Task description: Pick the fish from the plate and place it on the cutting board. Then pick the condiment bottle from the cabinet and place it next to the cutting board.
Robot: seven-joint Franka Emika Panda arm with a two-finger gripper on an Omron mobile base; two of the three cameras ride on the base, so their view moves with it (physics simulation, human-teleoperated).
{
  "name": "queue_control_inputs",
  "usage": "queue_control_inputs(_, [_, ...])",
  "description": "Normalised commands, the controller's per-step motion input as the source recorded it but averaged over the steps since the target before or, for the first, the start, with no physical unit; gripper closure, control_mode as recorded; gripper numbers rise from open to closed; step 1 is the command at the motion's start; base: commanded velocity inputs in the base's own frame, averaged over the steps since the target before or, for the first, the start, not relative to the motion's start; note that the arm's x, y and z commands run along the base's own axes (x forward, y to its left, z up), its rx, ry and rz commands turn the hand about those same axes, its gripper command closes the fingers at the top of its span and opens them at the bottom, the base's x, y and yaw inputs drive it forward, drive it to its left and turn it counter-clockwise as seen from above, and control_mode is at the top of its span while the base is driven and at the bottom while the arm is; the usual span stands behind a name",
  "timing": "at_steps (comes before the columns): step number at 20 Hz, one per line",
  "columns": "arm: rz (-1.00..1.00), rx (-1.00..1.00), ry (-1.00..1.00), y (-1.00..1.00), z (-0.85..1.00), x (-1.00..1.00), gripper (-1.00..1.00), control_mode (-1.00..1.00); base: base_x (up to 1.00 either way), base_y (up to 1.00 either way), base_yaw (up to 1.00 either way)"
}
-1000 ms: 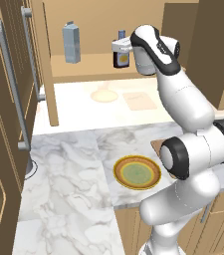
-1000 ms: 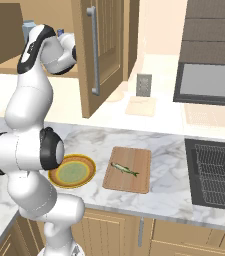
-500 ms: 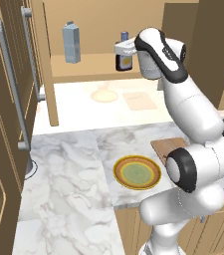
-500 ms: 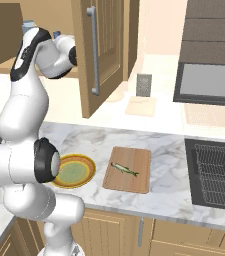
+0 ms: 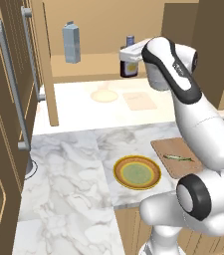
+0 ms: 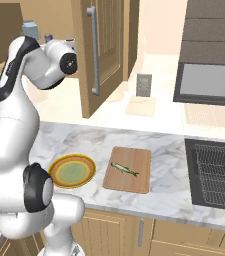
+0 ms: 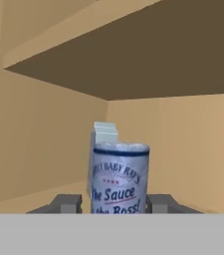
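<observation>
A white-and-grey marble counter (image 5: pixel 63 174) runs across the lower half of the left base view. At far left stands a dark brown cupboard (image 5: pixel 4 99) with 2 long grey handles. In the right base view, a black sink basin (image 6: pixel 214 175) sits lower right, a dark wall oven (image 6: pixel 206 82) above it, tan base cabinets (image 6: pixel 184 240) below.

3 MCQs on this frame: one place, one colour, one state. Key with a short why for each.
1. The fish lies on:
A the plate
B the cutting board
C the cabinet shelf

2. The plate rim is:
A blue
B white
C orange-yellow

3. The condiment bottle stands:
A between the gripper's fingertips
B tipped over on the counter
C on the plate

Key:
1 B, the fish rests on the cutting board.
2 C, an orange-yellow ring surrounds a green centre.
3 A, the gripper flanks it in the cabinet.
</observation>
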Motion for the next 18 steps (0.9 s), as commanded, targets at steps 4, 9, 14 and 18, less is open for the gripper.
queue_control_inputs(4, [0.0,0.0,0.01,0.0,0.0,-0.7,1.0,-1.0,0.0,0.0,0.0])
queue_control_inputs(9, [0.0,0.0,0.02,0.0,0.0,-0.72,1.0,-1.0,0.0,0.0,0.0])
queue_control_inputs(14, [0.0,0.0,0.03,0.0,0.0,-0.71,1.0,-1.0,0.0,0.0,0.0])
queue_control_inputs(18, [0.0,0.0,0.04,0.0,0.0,-0.69,1.0,-1.0,0.0,0.0,0.0])
